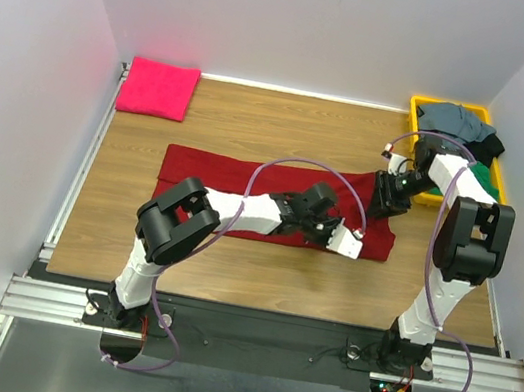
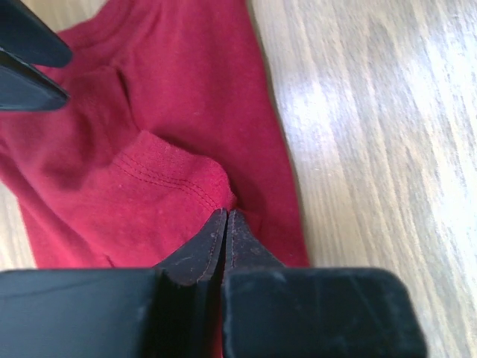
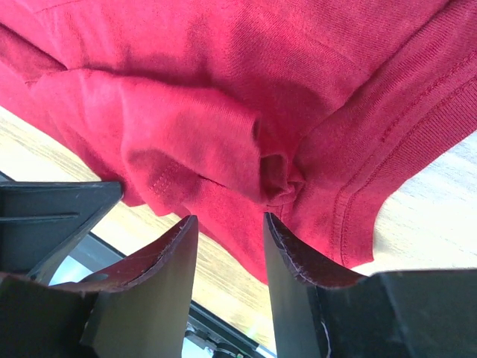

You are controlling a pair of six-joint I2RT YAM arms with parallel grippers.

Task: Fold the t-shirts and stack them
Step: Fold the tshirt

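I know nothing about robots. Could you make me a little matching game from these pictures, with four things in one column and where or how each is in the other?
1. red t-shirt
2. pink t-shirt
3. yellow bin
4. right gripper

A. folded, far left corner
B. jaws apart
C. spread out in the middle
D. far right edge

Pairs: 1-C, 2-A, 3-D, 4-B

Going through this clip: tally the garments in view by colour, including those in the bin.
Crimson shirt: 1
Pink shirt: 1
Grey garment: 1
Black garment: 1
Green garment: 1
Total: 5
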